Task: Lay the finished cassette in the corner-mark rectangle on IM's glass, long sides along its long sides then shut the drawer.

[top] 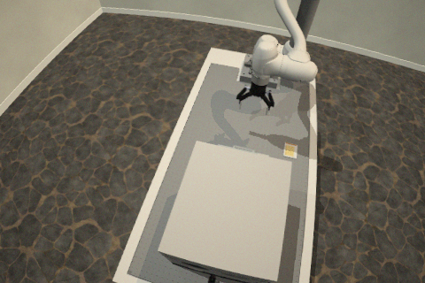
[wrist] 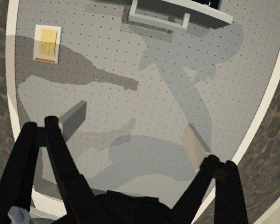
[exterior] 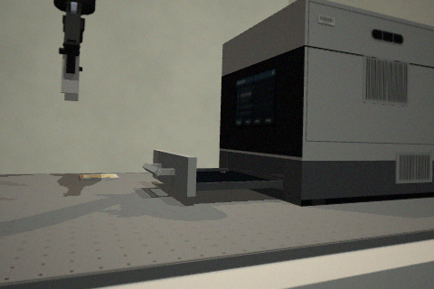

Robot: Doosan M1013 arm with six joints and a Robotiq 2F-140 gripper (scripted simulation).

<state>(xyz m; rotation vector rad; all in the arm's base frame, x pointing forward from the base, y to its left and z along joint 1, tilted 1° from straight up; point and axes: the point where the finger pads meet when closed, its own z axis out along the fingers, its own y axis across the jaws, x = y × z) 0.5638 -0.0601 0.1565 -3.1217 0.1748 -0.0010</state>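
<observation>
The grey, dotted bench (top: 208,110) carries the imager (top: 227,208) toward one end. The cassette (top: 289,150) lies flat near the long edge, just beside the imager's corner.

Top view looks down from high; exterior sits low beside the deck (exterior: 136,230); wrist looks down. All share the drawer (wrist: 160,4).
</observation>
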